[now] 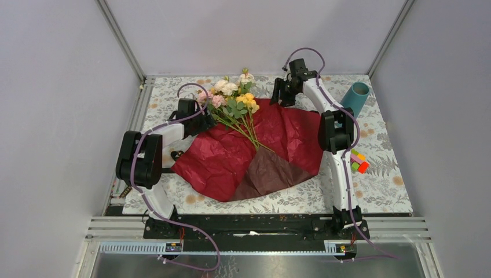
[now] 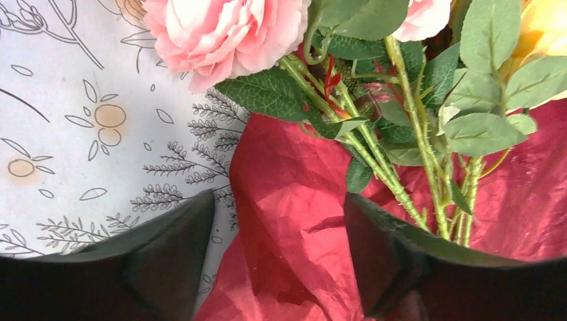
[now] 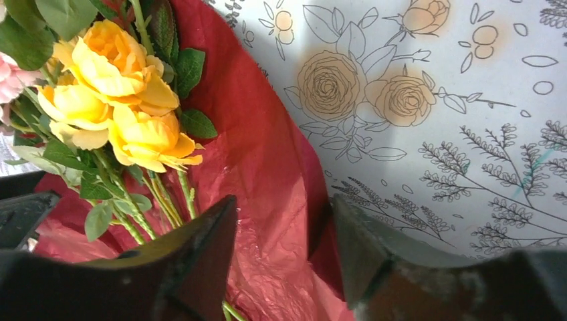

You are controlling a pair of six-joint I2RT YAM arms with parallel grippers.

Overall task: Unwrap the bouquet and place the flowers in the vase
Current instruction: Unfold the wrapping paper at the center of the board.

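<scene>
Looking down on a crinkled sheet of dark red-maroon paper (image 1: 226, 162), opened out flat across the middle of the floral-print tablecloth (image 1: 388, 191), with a darker brownish panel at its near edge. Lying on top, unwrapped: a loose bunch of pink, cream and yellow rose-like flowers (image 1: 231, 95) on thin green stems. Blooms out beyond the paper's far edge, left of centre; stems fanning back toward the middle of the sheet.

Over to the left gripper (image 1: 209, 123), low beside the pink blooms at the paper's far-left edge. From its wrist view, black fingers (image 2: 167, 267) clearly parted, red paper and a few leafy stems showing in the gap, nothing pinched.

Across to the right gripper (image 1: 279, 99), at the paper's far edge just right of the yellow blooms. Fingers (image 3: 187, 267) parted here too, straddling the paper's rim, gripping nothing; yellow roses close on one side, bare printed cloth on the other.

And off at the far right of the table, behind the right arm's elbow: a plain teal-blue cylinder vase (image 1: 356, 98), mouth showing, well apart from the flowers. Nearer along that side, just beside the right arm, a small multicoloured block toy (image 1: 359, 162).
</scene>
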